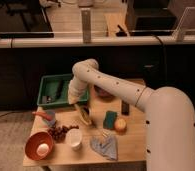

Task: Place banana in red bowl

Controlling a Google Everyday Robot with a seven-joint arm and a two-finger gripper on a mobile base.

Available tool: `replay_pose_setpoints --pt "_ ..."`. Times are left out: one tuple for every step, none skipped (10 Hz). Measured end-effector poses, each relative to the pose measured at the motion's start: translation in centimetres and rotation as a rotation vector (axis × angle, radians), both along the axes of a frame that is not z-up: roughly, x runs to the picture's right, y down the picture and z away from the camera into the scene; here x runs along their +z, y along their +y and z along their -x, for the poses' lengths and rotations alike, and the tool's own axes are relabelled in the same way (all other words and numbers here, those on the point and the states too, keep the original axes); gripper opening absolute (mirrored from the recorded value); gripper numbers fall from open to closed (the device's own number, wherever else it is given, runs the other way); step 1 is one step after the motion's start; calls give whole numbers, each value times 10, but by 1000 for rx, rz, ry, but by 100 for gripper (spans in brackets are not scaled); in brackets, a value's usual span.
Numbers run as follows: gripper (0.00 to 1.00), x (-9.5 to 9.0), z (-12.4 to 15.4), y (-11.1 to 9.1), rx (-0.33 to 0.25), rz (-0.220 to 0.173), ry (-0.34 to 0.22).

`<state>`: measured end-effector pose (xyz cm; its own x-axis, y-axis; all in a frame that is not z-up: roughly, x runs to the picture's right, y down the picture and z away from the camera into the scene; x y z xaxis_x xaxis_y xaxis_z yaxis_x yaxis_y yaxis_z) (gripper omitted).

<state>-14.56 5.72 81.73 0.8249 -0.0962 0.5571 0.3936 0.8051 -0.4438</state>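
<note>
banana (84, 115): lying on the table (128, 142)
red bowl (32, 142): front-left corner
gripper (77, 101): at banana's far end; I cannot tell its grip

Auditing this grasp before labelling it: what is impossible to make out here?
Camera view:
- Gripper, at the green tray's front edge above the banana: the arm hides whether they touch.
- Dark purple bowl: mostly behind the arm.
- Pale round item in the red bowl: too blurred to identify.
</note>
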Motion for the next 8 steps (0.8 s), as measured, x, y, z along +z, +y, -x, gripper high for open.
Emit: replay_pose_setpoints --pt "64 -3 3 0 40 5 44" --pt "73 -5 5 -1 88 13 92" --pt "79 -7 4 0 144 15 140" --pt "80 -8 3 1 195 24 171" --pt "80 -9 1 2 279 45 231" --pt "80 -10 4 3 320 62 266" --pt "80 -10 5 4 346 77 289" --pt "80 -9 5 5 372 95 315"
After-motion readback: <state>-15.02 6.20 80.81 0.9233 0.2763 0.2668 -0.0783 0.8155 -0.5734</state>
